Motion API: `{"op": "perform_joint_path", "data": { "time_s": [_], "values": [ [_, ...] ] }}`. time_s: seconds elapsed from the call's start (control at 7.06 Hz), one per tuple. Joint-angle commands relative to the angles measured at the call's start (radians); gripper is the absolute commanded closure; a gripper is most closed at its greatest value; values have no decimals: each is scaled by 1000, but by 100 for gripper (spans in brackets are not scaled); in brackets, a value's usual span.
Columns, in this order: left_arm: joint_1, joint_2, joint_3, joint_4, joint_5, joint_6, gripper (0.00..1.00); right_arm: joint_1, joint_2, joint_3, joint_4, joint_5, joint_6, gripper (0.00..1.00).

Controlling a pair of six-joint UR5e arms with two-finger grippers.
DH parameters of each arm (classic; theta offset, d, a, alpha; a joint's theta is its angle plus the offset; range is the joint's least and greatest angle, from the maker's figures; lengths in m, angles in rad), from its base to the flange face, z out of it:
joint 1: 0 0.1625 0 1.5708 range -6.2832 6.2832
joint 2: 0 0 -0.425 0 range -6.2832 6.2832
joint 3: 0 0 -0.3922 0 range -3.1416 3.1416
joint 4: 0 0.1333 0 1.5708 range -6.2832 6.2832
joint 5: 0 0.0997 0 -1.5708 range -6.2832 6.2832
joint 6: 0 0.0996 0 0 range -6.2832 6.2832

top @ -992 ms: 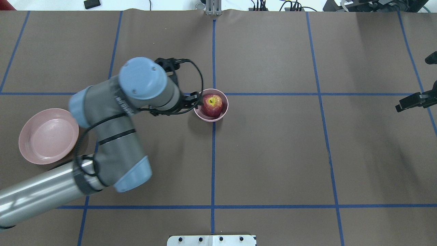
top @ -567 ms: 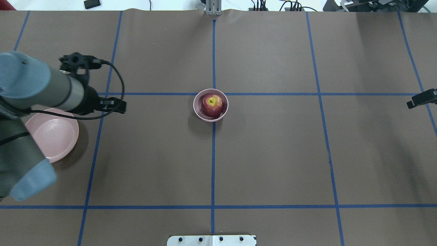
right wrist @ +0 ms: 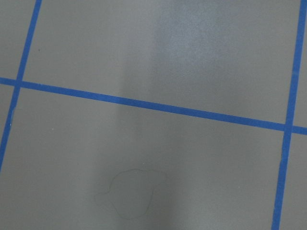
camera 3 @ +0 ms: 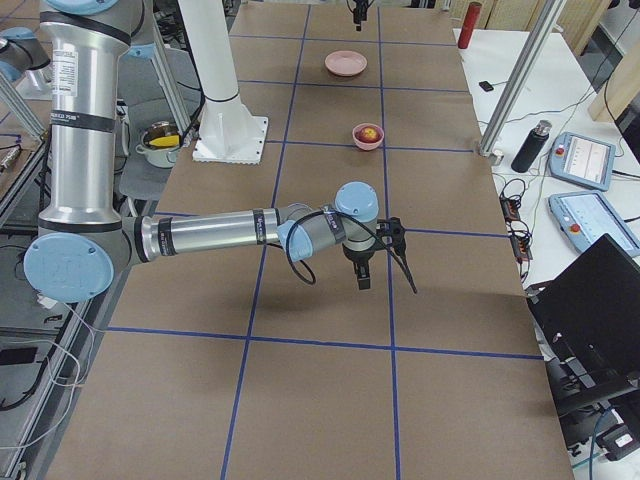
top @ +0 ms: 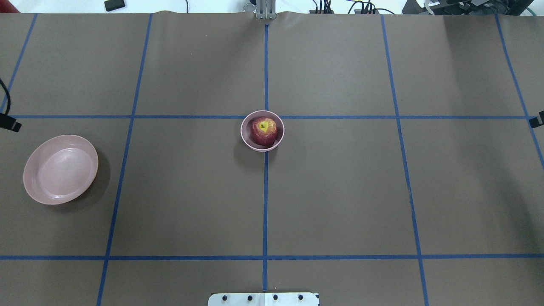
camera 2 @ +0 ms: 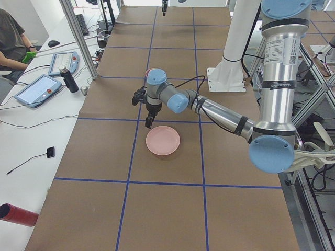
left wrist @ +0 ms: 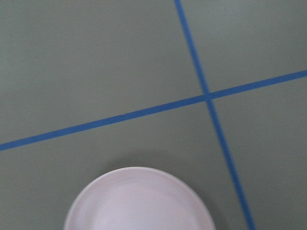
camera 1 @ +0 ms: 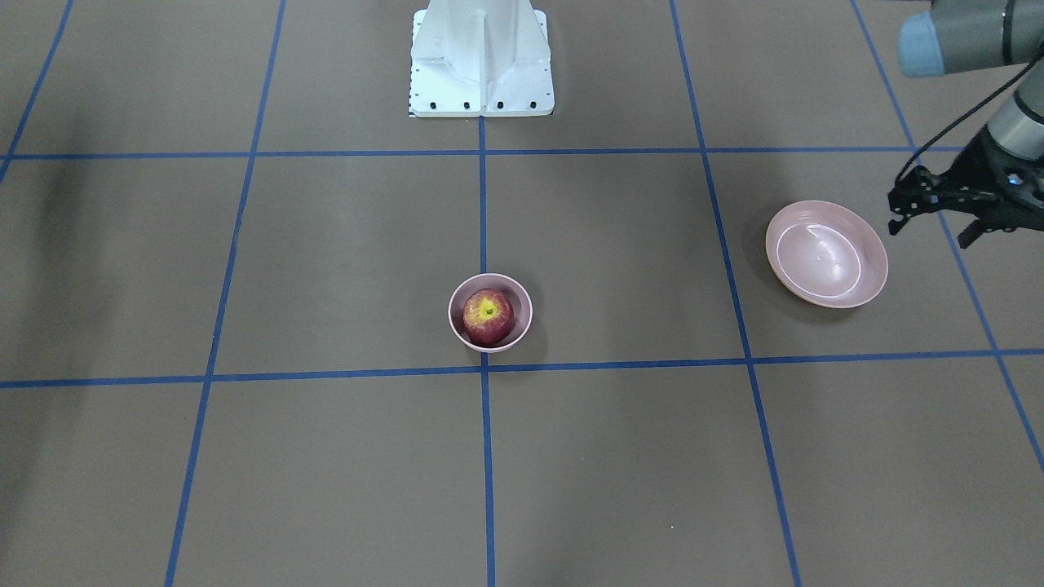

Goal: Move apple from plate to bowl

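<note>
The dark red apple [top: 263, 130] sits in the small deep pink bowl [top: 244, 135] at the table's middle; it also shows in the front view [camera 1: 488, 316] inside the bowl [camera 1: 523, 295]. The wide pink plate [top: 60, 169] lies empty at the left, seen also in the front view [camera 1: 826, 253] and the left wrist view [left wrist: 139, 201]. My left gripper [camera 1: 930, 233] is open and empty, above the table just beyond the plate. Only a sliver of my right gripper [top: 538, 120] shows at the right edge; I cannot tell its state.
Blue tape lines cross the brown table cover. The white robot base [camera 1: 481, 57] stands at the near edge. Tablets and a bottle [camera 3: 528, 146] lie on the side bench past the table.
My left arm has pulled back from the bowl to the left, past the plate, almost out of the overhead view. My right gripper has slid further right. The apple stays in the bowl.
</note>
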Motion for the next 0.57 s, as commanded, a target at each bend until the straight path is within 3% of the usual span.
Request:
{"op": "perform_joint_path", "data": {
  "time_s": [0.0,0.42],
  "values": [
    [-67,3,194,-155,-58,90,2,17,-1,0,-1,10,-10,0],
    [-67,-39,189,-43,-57,46,2,15,-9,10,2,6,-10,0]
  ]
}}
